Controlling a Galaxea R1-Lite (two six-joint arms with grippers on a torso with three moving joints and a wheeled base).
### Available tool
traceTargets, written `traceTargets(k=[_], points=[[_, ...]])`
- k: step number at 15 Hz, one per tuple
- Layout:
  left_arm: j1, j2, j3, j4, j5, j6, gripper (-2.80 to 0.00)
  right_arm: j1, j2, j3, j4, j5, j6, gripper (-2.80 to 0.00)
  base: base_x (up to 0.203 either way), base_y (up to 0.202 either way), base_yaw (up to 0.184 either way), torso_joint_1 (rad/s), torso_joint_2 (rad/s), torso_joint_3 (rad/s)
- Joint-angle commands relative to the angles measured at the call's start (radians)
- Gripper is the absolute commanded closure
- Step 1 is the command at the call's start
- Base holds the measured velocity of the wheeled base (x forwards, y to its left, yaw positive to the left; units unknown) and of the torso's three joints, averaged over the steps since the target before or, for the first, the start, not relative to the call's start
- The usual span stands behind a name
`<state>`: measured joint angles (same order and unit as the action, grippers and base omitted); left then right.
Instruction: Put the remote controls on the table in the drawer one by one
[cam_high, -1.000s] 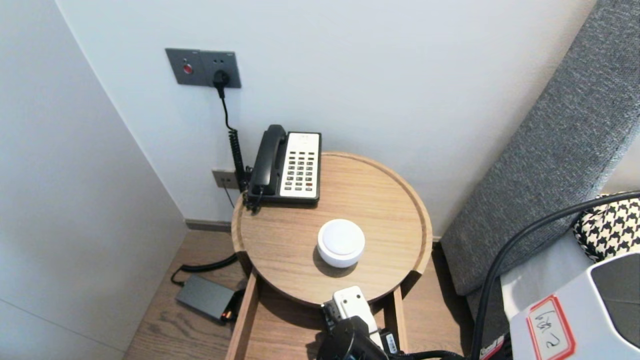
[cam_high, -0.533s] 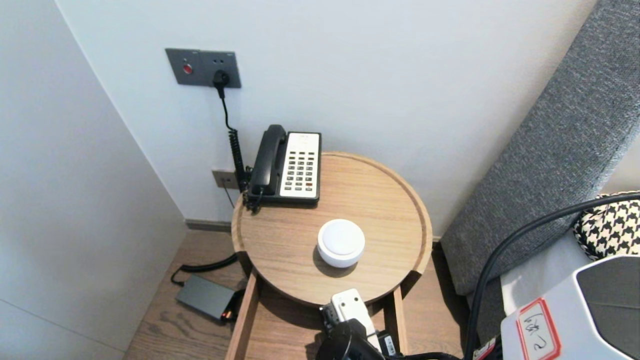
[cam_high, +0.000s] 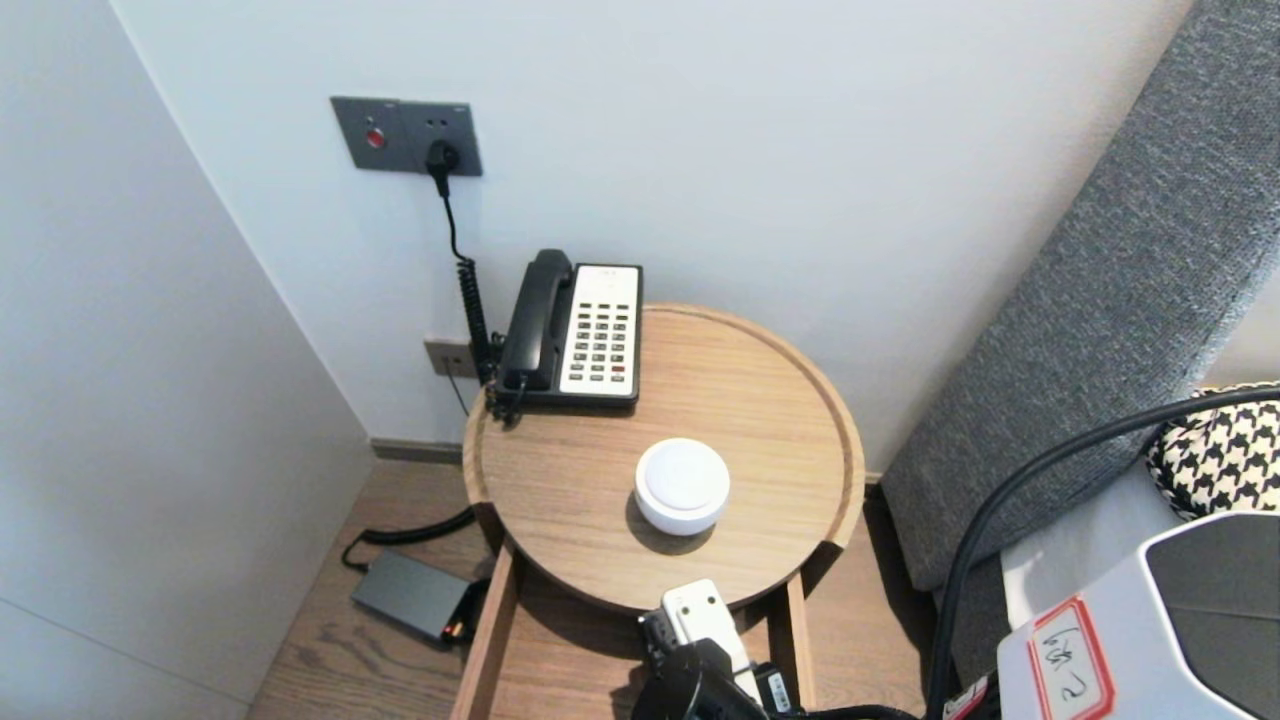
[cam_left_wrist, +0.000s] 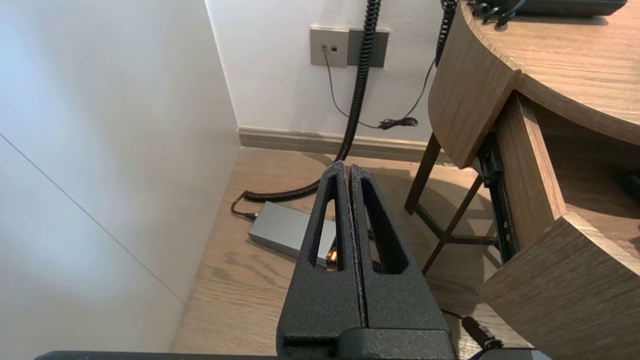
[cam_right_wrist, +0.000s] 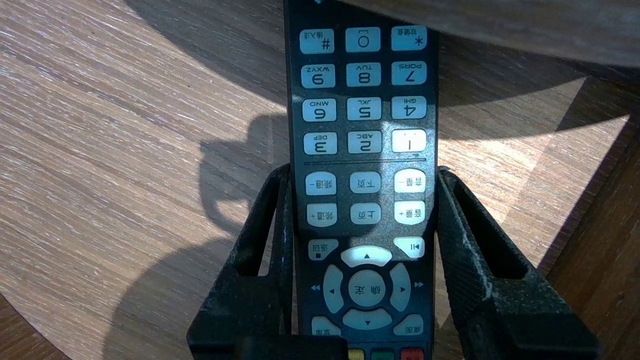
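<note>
Left pincer (cam_left_wrist: 348, 167) first: its fingers are pressed flat together with nothing in them. It's parked off to the side of the desk (cam_left_wrist: 470, 90), above the floor (cam_left_wrist: 235, 280), where a grey box (cam_left_wrist: 285, 232) lies right next to the wall. In the head view there's a wall socket (cam_high: 405, 135) in the upper left of the frame, and a curly cord (cam_high: 472, 300) runs down from it. Next over, a bit left of centre, is a phone (cam_high: 575, 330) sitting at the back edge of the round wooden top, handset on its cradle. A white round gadget (cam_high: 682, 485) sits by itself pretty much dead centre, well apart from the phone. Below that, at the bottom middle of the frame, the drawer (cam_high: 488, 650) is pulled out from under the top, and the right arm reaches down into it. The right pincer (cam_right_wrist: 363, 172) looks clamped on the remote (cam_right_wrist: 362, 115), one finger up against each long edge, around the volume and channel keys. The remote is in the drawer, buttons up and low over the drawer's wooden bottom, and its far end goes under the rim of the top. On the right side of the frame a grey padded panel (cam_high: 1120, 290) leans along the wall, and a checked cushion (cam_high: 1215, 450) pokes in at the far right edge.
</note>
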<state>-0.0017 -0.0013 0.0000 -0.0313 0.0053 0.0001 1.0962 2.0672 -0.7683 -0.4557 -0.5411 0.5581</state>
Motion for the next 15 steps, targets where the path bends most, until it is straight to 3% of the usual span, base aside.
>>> traceTargets(k=[1,8,15], points=[[0.0,0.0,0.009,-0.001,0.001,0.0,0.0,-0.001,0.001,0.0,-0.003,-0.003,0.003,-2.8,0.0,0.0,0.0,0.0,0.0,0.0],[0.0,0.0,0.009,-0.001,0.001,0.0,0.0,0.001,-0.032,0.005,0.0,-0.003,-0.002,-2.8,0.0,0.0,0.0,0.0,0.0,0.0],[0.0,0.0,0.009,-0.001,0.001,0.0,0.0,0.016,-0.264,0.039,0.062,0.002,-0.043,-2.8,0.0,0.0,0.0,0.0,0.0,0.0]])
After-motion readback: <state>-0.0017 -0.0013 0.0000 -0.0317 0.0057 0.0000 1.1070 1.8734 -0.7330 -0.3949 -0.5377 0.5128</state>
